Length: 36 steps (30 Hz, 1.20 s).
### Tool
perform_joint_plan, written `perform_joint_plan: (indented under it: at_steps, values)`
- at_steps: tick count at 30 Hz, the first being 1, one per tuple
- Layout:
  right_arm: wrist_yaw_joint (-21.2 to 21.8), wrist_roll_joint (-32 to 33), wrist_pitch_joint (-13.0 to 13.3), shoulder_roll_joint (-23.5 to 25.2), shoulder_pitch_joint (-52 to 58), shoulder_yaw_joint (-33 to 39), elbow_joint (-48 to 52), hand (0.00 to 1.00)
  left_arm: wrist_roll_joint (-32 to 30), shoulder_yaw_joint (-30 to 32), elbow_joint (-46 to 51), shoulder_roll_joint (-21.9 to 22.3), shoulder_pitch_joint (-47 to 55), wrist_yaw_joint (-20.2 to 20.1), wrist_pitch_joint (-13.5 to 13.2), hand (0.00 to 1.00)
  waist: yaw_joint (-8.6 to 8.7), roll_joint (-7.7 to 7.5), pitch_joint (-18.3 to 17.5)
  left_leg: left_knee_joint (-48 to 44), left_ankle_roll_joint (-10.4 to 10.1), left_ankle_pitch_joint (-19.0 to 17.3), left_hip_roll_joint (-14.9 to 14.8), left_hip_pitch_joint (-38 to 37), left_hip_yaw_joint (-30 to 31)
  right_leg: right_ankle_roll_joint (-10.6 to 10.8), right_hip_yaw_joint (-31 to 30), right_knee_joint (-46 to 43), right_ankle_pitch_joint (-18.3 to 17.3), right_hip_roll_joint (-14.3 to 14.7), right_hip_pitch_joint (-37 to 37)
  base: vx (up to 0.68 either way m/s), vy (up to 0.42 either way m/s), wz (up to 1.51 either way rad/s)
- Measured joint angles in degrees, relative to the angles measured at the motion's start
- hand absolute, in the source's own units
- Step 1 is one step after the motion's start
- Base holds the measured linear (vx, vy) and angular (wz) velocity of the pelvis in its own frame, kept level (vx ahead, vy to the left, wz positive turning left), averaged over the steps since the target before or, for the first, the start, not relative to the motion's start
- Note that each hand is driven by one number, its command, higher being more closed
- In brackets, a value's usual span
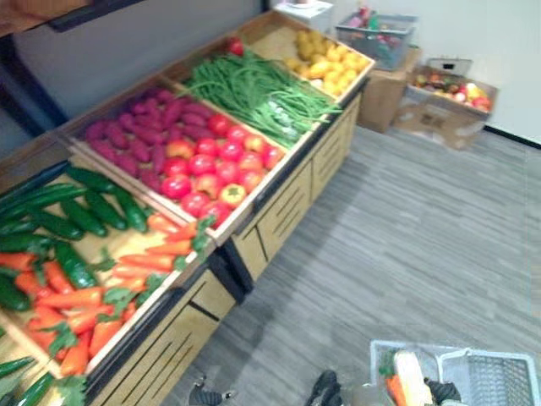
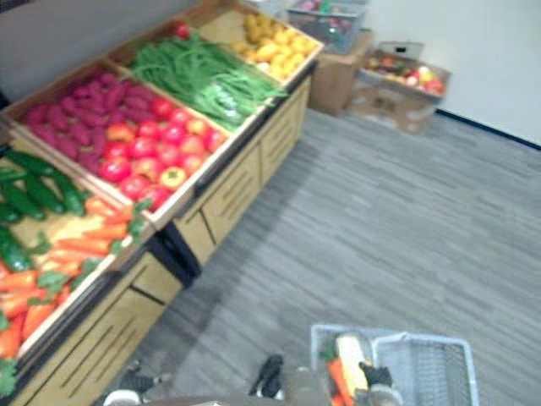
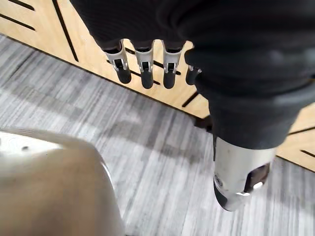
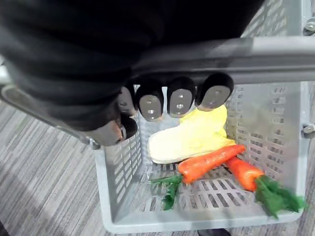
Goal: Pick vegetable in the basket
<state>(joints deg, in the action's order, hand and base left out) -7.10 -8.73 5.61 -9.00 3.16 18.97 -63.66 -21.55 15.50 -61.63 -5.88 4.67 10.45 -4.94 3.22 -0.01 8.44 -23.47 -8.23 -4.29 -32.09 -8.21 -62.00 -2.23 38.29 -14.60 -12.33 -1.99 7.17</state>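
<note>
Vegetables lay on the bottom of the grey plastic basket: a pale yellow vegetable towards the back, and two orange carrots with green tops touching it, the longer carrot lying slantwise and the shorter carrot just beside it. The right hand was closed round the basket's handle, its dark fingertips hooked under the bar, so the basket hung from it over the grey floor.

The basket stood out in the aisle in front of the wooden display stand, well apart from it and off its near end.

The left hand hung close to the stand's slatted front. Its fingers were loosely extended, its thumb stood apart from them, and it held nothing.

On the stand, the nearest compartment held dark green cucumbers at the back and a heap of leafy stand carrots at the front. The next compartment along held purple sweet potatoes behind red tomatoes. After that came a bed of green beans, and the far end of the stand held yellow produce. Beyond that far end a cardboard box of mixed produce sat on the floor near the wall, with a grey crate beside it.
</note>
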Motion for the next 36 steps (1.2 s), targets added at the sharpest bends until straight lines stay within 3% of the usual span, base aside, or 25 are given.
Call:
perform_joint_plan:
  at_steps: [2, 3, 5, 6, 7, 9, 12, 14, 16, 18, 20, 23, 24, 26, 27, 29, 31, 32, 33, 34, 36]
  values:
    - [0.0, 0.0, 0.0, -0.2, 1.0, -1.0, 0.0, 1.0, 0.1, 0.0, 0.1, 0.2, 0.2, 0.1, -0.3, 0.0, -0.12, 0.21, 0.3, -6.3, 1.1, 1.0, -2.5, 0.0, 0.7, -1.2, -1.4, 2.7, 0.7, 1.6, -2.2, 0.09, -0.133, -0.45]
    - [-0.1, 0.0, 0.0, -0.3, 1.1, -1.6, 0.0, 1.0, 0.4, -0.1, 0.1, 0.1, 0.3, 0.6, -0.4, 0.0, -0.12, 0.18, 0.8, -11.2, 1.1, 0.9, -2.6, 1.2, 5.2, -1.5, -3.3, 4.0, 1.1, 1.8, -3.7, 0.05, -0.035, -0.62]
    - [-0.1, 0.0, 0.1, -0.8, 0.8, -2.3, 0.0, 1.0, 1.1, -0.6, 0.2, 0.2, 0.6, 0.7, -0.9, 0.0, -0.16, -0.25, 1.3, -13.7, 0.3, -0.4, 0.6, 4.3, 13.6, -1.2, -5.9, 5.3, 2.1, 1.6, -4.5, 0.03, 0.001, -0.75]
    - [-0.2, 0.0, 0.2, -1.1, 0.1, -2.6, 0.0, 1.0, 1.2, -0.7, 0.5, 0.8, 1.3, 0.8, -1.0, 0.0, -0.3, 0.05, 1.2, -12.6, -0.2, -1.8, 4.8, 7.0, 20.9, -1.1, -7.7, 6.8, 3.6, 1.2, -4.8, 0.02, 0.033, -0.77]
    - [-0.2, -0.1, 0.2, -1.2, -0.2, -2.6, 0.1, 1.0, 1.3, -0.8, 0.8, 1.1, 1.7, 0.9, -1.1, 0.0, -0.32, 0.15, 1.3, -11.3, -0.4, -2.1, 7.2, 7.8, 23.8, -1.1, -8.7, 7.4, 4.3, 1.0, -5.0, 0.04, 0.053, -0.89]
    - [-0.2, -0.2, 0.4, -1.3, -0.9, -2.6, 0.6, 1.0, 1.2, -2.2, 1.3, 1.3, 2.6, 1.6, -1.2, 0.0, -0.56, 0.57, 1.5, -3.4, -0.8, -3.8, 15.0, 10.2, 32.8, -0.8, -12.0, 10.2, 6.4, 0.8, -6.0, 0.04, 0.076, -0.72]
    - [-0.2, -0.3, 0.7, -1.3, -0.6, -3.7, 2.3, 1.0, 1.1, -2.1, 1.4, 1.7, 2.9, 1.8, -1.2, 0.0, -1.58, 0.99, 1.7, 9.9, -0.9, -3.9, 21.7, 11.2, 42.9, 0.2, -15.7, 11.4, 7.0, 1.2, -6.4, 0.05, 0.142, -0.66]
    - [-0.2, -0.3, 0.8, -1.3, -0.7, -3.8, 2.7, 1.0, 1.1, -2.1, 1.4, 1.9, 2.9, 1.8, -1.3, 0.0, -1.89, 1.15, 2.0, 14.9, -0.2, -3.2, 23.5, 11.2, 46.4, 0.9, -17.2, 11.9, 7.4, 1.4, -6.3, 0.05, 0.163, -0.49]
    - [-0.2, -0.3, 0.9, -1.4, -0.9, -4.4, 3.6, 1.0, 1.1, -1.9, 1.3, 2.5, 3.5, 1.8, -1.3, 0.0, -2.2, 1.93, 2.3, 18.5, 1.5, -1.8, 23.9, 11.2, 48.8, 1.7, -19.8, 12.3, 7.9, 2.5, -6.2, 0.08, 0.218, -0.66]
    - [-0.1, -0.5, 0.9, -1.2, -0.8, -5.6, 5.0, 1.0, 1.0, -1.6, 1.2, 2.4, 3.6, 1.9, -1.2, 0.0, -2.33, 1.63, 2.4, 19.2, 3.4, 1.4, 24.2, 10.5, 47.6, 2.5, -23.3, 12.1, 8.4, 2.7, -5.3, 0.09, 0.222, -0.8]
    - [-0.1, -1.1, 1.1, -0.9, -0.9, -6.1, 6.7, 1.0, 0.3, -1.8, 1.3, 1.7, 3.3, 1.9, -1.2, 0.0, -2.38, 1.3, 2.5, 19.2, 4.5, 0.1, 24.8, 10.0, 44.6, 3.1, -25.3, 11.1, 8.5, 1.7, -4.2, 0.09, 0.205, -0.67]
    - [-0.4, -2.6, 2.1, -0.4, -2.1, -6.0, 7.0, 1.0, 0.0, -2.7, 1.3, 0.6, 2.5, 2.0, -1.0, 0.0, -3.18, -0.82, 3.4, 18.0, 5.9, -1.6, 25.7, 9.1, 39.7, 4.6, -18.0, 0.9, 4.5, -4.7, -0.1, 0.12, 0.185, -0.61]
    - [-0.6, -2.6, 2.1, 0.2, -2.2, -6.0, 7.0, 1.0, -0.2, -4.3, 1.3, -0.7, 1.9, 2.0, -0.8, 0.0, -3.22, -1.46, 3.5, 17.8, 6.0, -1.6, 25.8, 8.9, 38.9, 5.1, -15.4, -2.8, 4.2, -6.4, 1.6, 0.12, 0.067, -0.22]
    - [-1.0, -2.6, 2.1, 0.8, -2.5, -6.0, 6.9, 1.0, -1.7, -6.3, 2.3, -1.3, 1.2, 2.0, -0.8, 0.0, -3.08, -1.18, 3.9, 17.8, 6.0, -1.6, 24.8, 8.0, 38.7, 4.1, -9.4, -9.1, 2.8, -9.3, 2.8, 0.13, 0.005, -0.04]
    - [-1.2, -2.6, 2.1, 0.9, -2.7, -6.0, 6.8, 1.0, -2.2, -6.7, 3.1, -1.3, 1.2, 2.0, -0.8, 0.0, -3.24, -0.94, 3.9, 17.6, 5.9, -1.6, 23.7, 7.0, 38.7, 3.6, -5.6, -12.9, 2.3, -12.5, 2.6, 0.13, -0.029, -0.03]
    - [-1.3, -2.7, 2.0, 0.9, -3.1, -6.0, 6.5, 1.0, -2.2, -6.8, 3.5, -1.3, 1.2, 2.1, -1.1, 0.0, -3.47, -0.83, 3.8, 16.8, 5.1, -1.3, 21.6, 6.9, 39.0, 4.0, -4.5, -14.4, 2.6, -16.8, 2.6, 0.12, -0.15, -0.02]
    - [-1.6, -2.6, 2.1, 1.1, -3.4, -6.1, 6.5, 1.0, -2.2, -7.0, 3.2, -1.7, 1.5, 2.2, -1.1, 0.0, -3.52, -1.76, 3.3, 16.8, 3.1, -0.6, 20.0, 6.9, 39.1, 7.2, -8.7, -9.2, 5.3, -18.9, 2.7, 0.12, -0.337, -0.02]
    - [-1.6, -2.6, 2.1, 1.5, -3.1, -6.1, 6.5, 1.0, -2.1, -7.1, 3.4, -2.6, 2.4, 2.1, -1.1, 0.0, -3.59, -4.01, 2.0, 16.9, 0.9, -0.6, 19.8, 6.9, 39.1, 9.3, -13.1, -4.1, 12.7, -19.8, 2.6, 0.17, -0.528, -0.07]
    - [-1.6, -2.5, 1.9, 1.5, -3.1, -6.1, 6.1, 1.0, -2.1, -7.2, 2.6, -3.5, 2.3, 2.2, -1.1, 0.0, -3.84, -4.29, 1.0, 17.6, -1.6, -0.4, 18.3, 6.8, 39.0, 12.8, -15.2, -1.1, 9.8, -17.4, 1.4, 0.15, -0.477, -0.24]
    - [-1.6, -2.5, 1.9, 0.9, -3.7, -6.1, 5.9, 1.0, -2.1, -7.2, 2.3, -2.8, 2.1, 2.2, -1.1, 0.0, -4.24, -3.2, 0.9, 17.8, -2.5, 0.3, 16.7, 6.8, 38.7, 12.5, -14.9, 1.0, 9.7, -15.3, 1.1, 0.13, -0.467, -0.42]
    - [-1.5, -2.4, 2.0, -1.8, -3.9, -7.3, 5.2, 1.0, -1.8, -6.7, 2.1, 0.0, 2.3, 2.1, -1.2, 0.0, -4.5, 0.91, 0.7, 18.2, -3.2, 3.3, 12.5, 5.6, 37.3, 10.3, -14.8, 6.9, 11.3, -9.5, -2.1, 0.09, -0.31, -0.42]
